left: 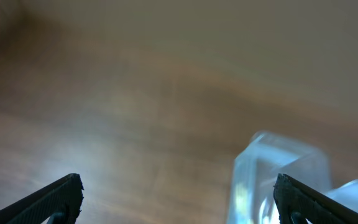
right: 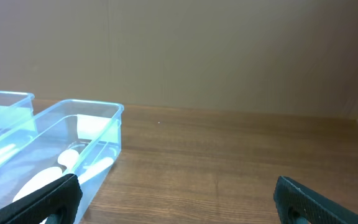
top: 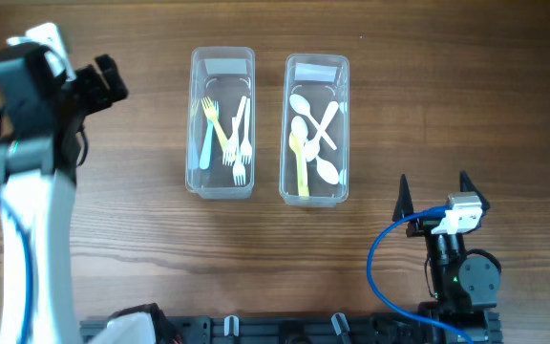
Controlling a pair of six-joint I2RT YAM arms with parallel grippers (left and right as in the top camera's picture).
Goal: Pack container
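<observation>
Two clear plastic containers stand side by side at the table's middle. The left container (top: 222,189) holds several forks, white, yellow and light blue. The right container (top: 315,196) holds several spoons, white and yellow; it also shows in the right wrist view (right: 107,112). My left gripper (top: 108,79) is open and empty, raised at the far left; its wrist view is blurred and shows a container (left: 278,162) at the lower right. My right gripper (top: 434,191) is open and empty, raised at the right, right of the spoon container.
The wooden table (top: 447,96) is bare around the containers. A black rail (top: 285,330) runs along the front edge. A blue cable (top: 382,268) loops by the right arm's base.
</observation>
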